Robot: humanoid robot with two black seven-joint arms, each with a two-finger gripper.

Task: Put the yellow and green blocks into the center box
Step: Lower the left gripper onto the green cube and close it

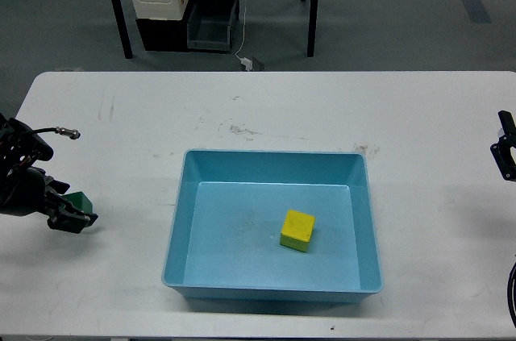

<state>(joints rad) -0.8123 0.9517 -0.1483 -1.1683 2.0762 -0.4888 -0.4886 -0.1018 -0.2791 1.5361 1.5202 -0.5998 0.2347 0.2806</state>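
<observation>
Yellow block [297, 230] sits inside the blue box [272, 162]; my left pincer [74, 214], beside the box, holds the green block [77, 200].

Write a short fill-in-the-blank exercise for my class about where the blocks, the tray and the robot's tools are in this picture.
1. The yellow block lies inside the light-blue ____.
2. The left tool is closed on the ____ block.
3. The green block is on the tray's ____ side, outside it.
4. The white table stands on a ____ floor.

Missing words: tray; green; left; grey
</observation>
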